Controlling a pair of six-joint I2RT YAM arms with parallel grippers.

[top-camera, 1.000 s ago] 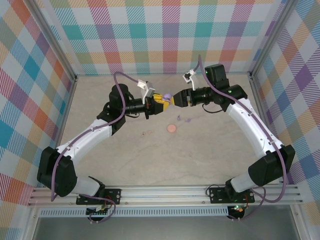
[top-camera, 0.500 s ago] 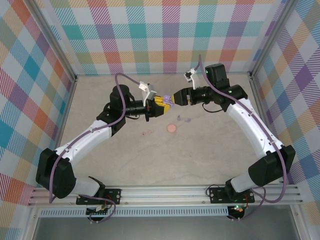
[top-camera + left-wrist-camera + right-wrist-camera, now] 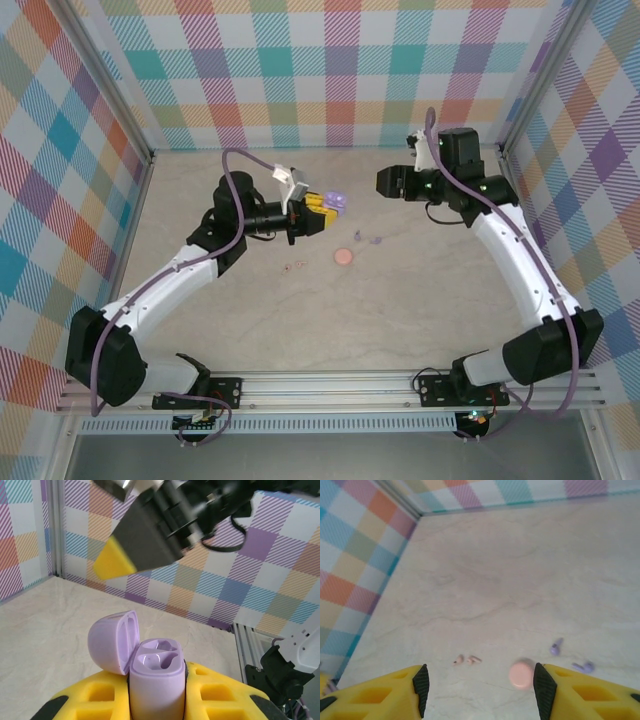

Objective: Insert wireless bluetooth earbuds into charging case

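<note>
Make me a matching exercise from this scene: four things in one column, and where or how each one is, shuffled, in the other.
Things:
1. charging case
2. purple earbuds
3. pale pink earbuds
4. right gripper

Places or states:
A. on the table, left of the pink disc
B. open, holding nothing
C. lid open, held in the left gripper
D. on the table, right of the pink disc

Pairs: 1-C, 2-D, 3-A, 4-B

Charging case (image 3: 155, 680) base cut off below, purple earbuds (image 3: 377, 240) mere specks from above, pink disc (image 3: 521, 674) blurred
</note>
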